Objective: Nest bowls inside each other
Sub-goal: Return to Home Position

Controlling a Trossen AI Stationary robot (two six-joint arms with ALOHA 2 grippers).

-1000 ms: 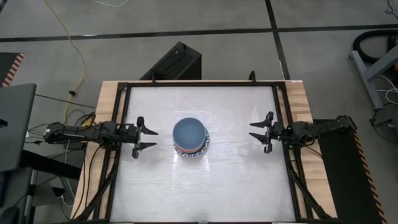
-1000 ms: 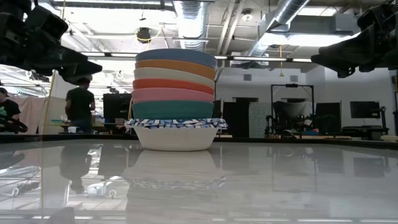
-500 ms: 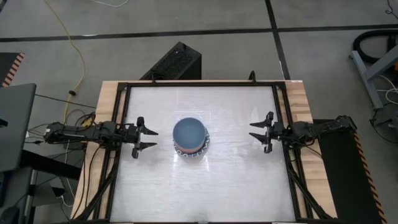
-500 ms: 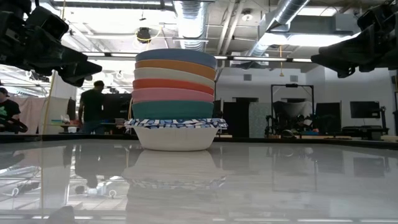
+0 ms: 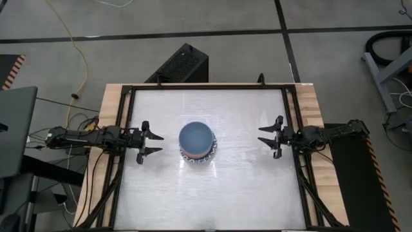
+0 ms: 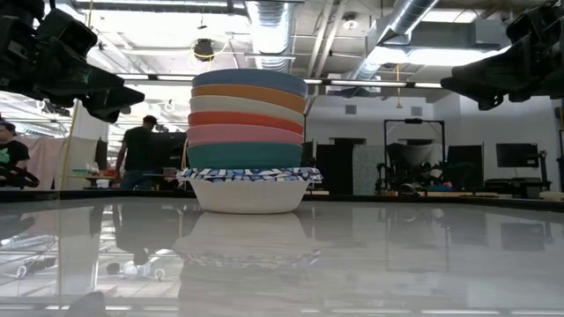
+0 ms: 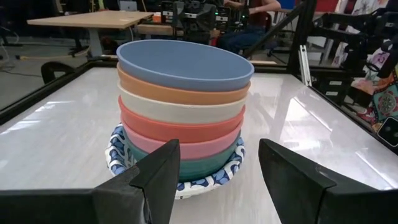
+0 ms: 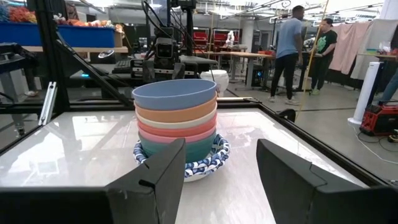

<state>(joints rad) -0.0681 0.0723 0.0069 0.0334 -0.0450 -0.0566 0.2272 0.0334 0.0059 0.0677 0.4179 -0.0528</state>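
The bowls [image 5: 196,142] stand nested in one stack at the table's middle. From the top they are blue [image 7: 184,63], orange, cream, red, pink and green, all sitting in a white bowl with a blue patterned rim [image 6: 249,187] whose base rests on the table. My left gripper [image 5: 152,142] hangs open above the table to the stack's left, pointing level at it. My right gripper [image 5: 266,138] hangs open to the stack's right, also level. Neither touches the stack.
A black frame [image 5: 206,87] borders the white tabletop, with bare surface all around the stack. Beyond the far edge, people [image 6: 134,154] stand in the room among desks and equipment.
Both arms and the stack have kept still. A person in the room behind the table has walked a little to the right.
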